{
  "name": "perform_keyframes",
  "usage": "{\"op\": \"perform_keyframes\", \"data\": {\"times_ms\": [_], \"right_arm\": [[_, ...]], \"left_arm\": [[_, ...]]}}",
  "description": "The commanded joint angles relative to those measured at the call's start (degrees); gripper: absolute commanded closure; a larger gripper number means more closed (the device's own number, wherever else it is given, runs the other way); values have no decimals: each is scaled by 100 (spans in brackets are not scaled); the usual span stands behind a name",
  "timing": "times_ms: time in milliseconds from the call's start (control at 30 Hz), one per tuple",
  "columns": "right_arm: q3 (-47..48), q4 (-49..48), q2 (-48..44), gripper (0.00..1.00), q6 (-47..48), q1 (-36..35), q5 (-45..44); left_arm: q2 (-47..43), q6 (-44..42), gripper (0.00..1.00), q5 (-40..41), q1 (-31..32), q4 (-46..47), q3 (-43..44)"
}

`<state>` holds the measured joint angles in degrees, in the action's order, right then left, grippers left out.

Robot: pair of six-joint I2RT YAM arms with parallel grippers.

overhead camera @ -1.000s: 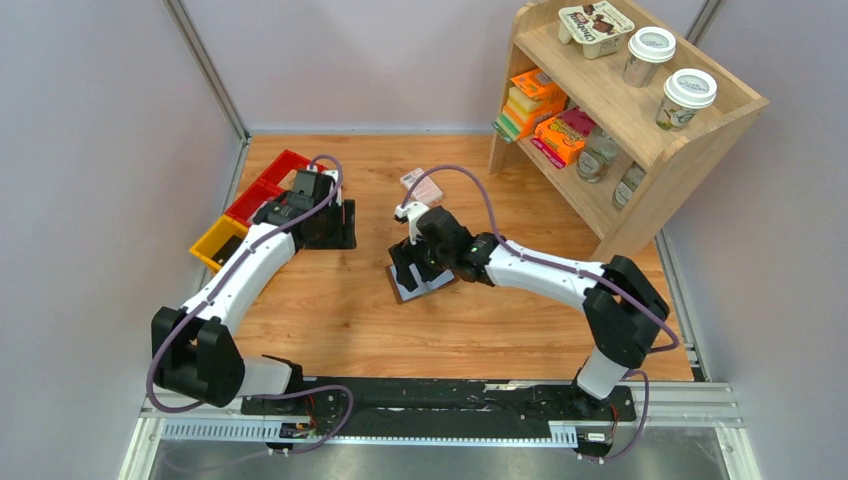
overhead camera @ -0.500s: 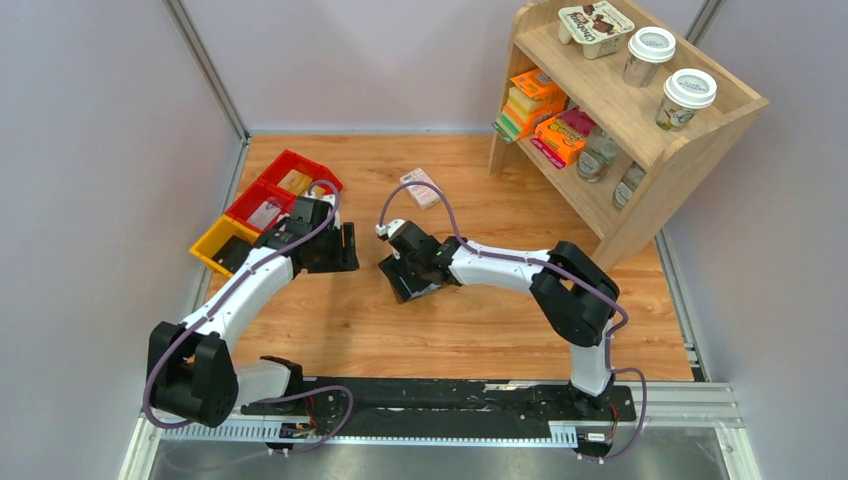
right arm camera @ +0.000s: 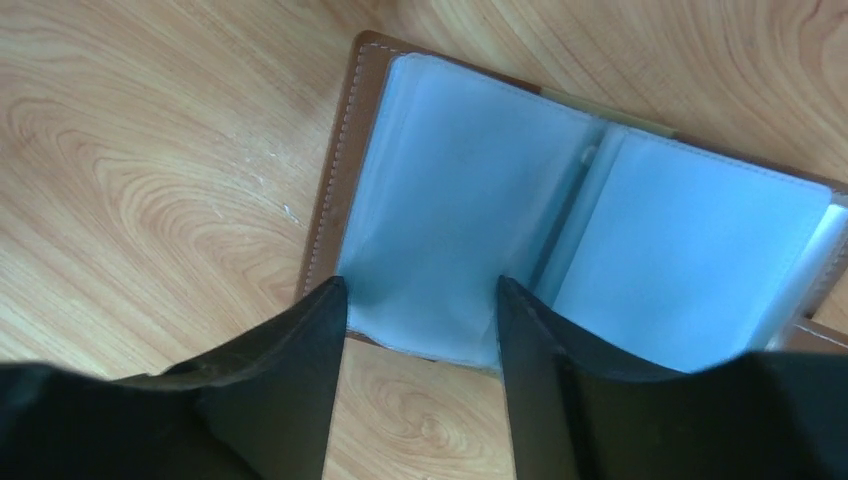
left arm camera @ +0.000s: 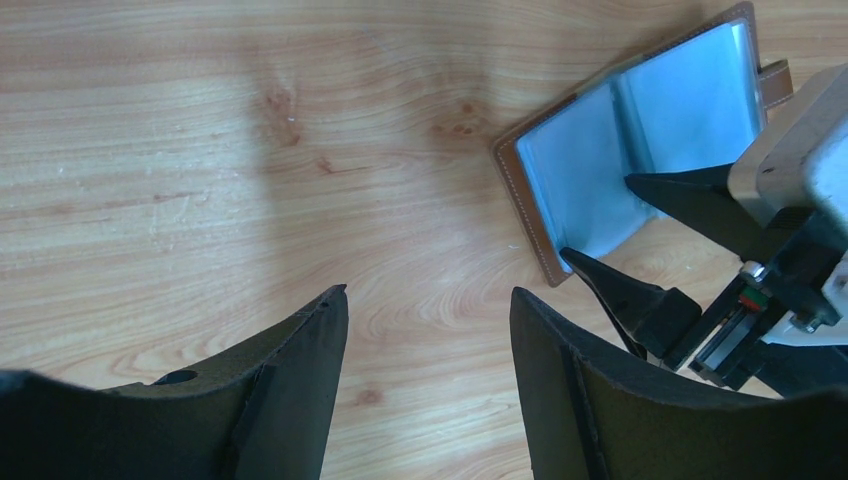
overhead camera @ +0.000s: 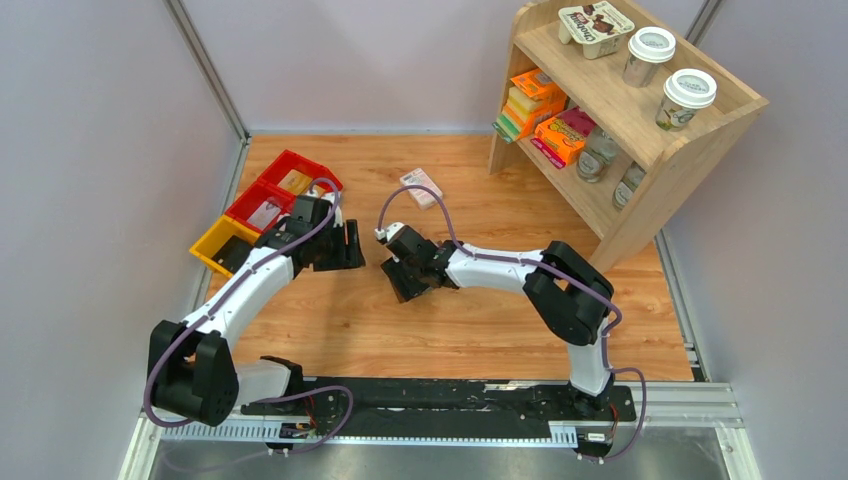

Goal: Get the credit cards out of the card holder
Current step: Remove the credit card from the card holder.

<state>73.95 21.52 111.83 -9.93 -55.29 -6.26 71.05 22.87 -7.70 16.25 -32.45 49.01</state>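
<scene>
Here, the card holder (right arm camera: 600,230) lay opened flat on the wooden desk (left arm camera: 150,150), its pale blue pockets facing upward. The right gripper (right arm camera: 420,292) stood low over the holder's near edge, jaws moderately parted, their tips at the rim of one pocket page and clasping nothing. The left gripper (left arm camera: 428,296) hovered over the desk just beside the holder, jaws apart and empty.

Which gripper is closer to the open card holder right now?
Right. The right gripper is directly over the card holder, jaws open at its edge. The left gripper is off to its left over bare table, apart from it.
</scene>
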Motion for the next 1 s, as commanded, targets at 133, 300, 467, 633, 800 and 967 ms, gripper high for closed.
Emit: {"op": "perform_keyframes", "data": {"times_ms": [133,300,467,633,800,967], "right_arm": [[-522,-279,49,62,-34,158,230],[-891,-727,-161,69,-359,501,1029],[-1303,-1351,-416,74,-807,949,2056],[-1655,-2098,-531,79,-1431,1415,2919],[-1867,-2669,-513,81,-1889,1670,3394],[-1964,-2864,-513,83,-2021,1749,3553]], "left_arm": [[23,226,32,-319,27,300,-15],[23,349,32,-608,89,528,-76],[260,543,35,-1066,246,976,-68],[716,745,51,-1295,527,1451,-15],[1271,894,67,-1409,827,1952,108],[2008,921,72,-1418,1090,2312,275]]}}
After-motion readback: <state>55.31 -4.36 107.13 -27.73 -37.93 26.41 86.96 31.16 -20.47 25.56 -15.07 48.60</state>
